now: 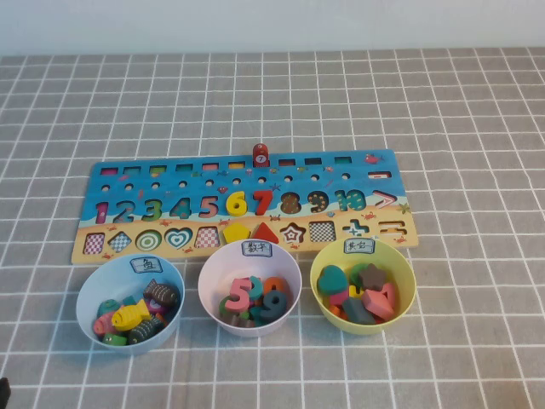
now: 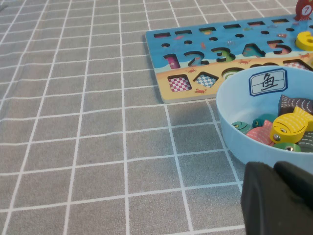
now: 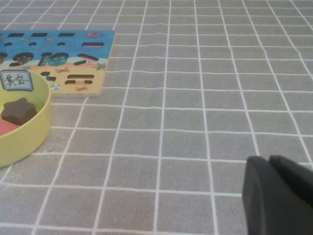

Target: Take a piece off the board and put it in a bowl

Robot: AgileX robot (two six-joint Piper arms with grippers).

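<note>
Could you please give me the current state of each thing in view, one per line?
Red piece: upright on the board's far edge, untouched.
Board: flat on the table.
Pale blue bowl: upright, holding fish pieces.
White-pink bowl: upright, holding numerals.
Yellow bowl: upright, holding shapes.
Left gripper: low beside the pale blue bowl, empty.
Right gripper: low over bare table, empty.

we see the piece [image 1: 261, 155], a small red block with a white round mark, standing upright on the far edge of the board [image 1: 119, 181]. the board, blue above and tan below, lies flat mid-surface. the pale blue bowl [image 1: 88, 301], white label on its rim, sits just off the board's near left corner, holding fish pieces.

the left end effector [image 2: 274, 169] hangs near the bowl; the right end effector [image 3: 269, 161] hangs over bare surface toward the right edge.
</note>
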